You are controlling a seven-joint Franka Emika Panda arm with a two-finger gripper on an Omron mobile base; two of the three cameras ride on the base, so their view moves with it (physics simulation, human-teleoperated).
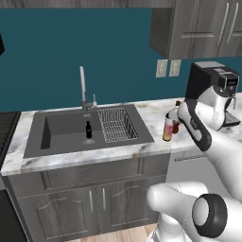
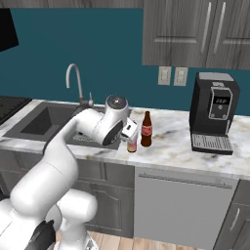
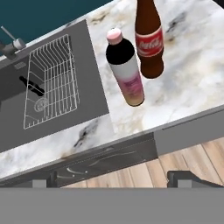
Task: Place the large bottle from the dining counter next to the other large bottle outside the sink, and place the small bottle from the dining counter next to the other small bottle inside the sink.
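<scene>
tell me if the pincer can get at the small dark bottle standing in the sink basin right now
Probably yes. The small dark bottle stands alone on the floor of the grey sink basin, open from above, beside the wire rack. The pincer is over by the two larger bottles on the marble counter, so it must swing across first.

A black coffee machine [image 2: 215,112] stands at the back of the surface [image 2: 171,146], near its right end. Two white wall plugs [image 2: 173,75] sit on the blue wall beside it. Grey cupboards [image 2: 195,31] hang above. A wire rack [image 1: 116,124] lies along the right side of the sink. A silver tap [image 1: 83,90] rises behind the sink, at the back edge. Grey cupboard doors [image 1: 90,201] are under the surface.
</scene>
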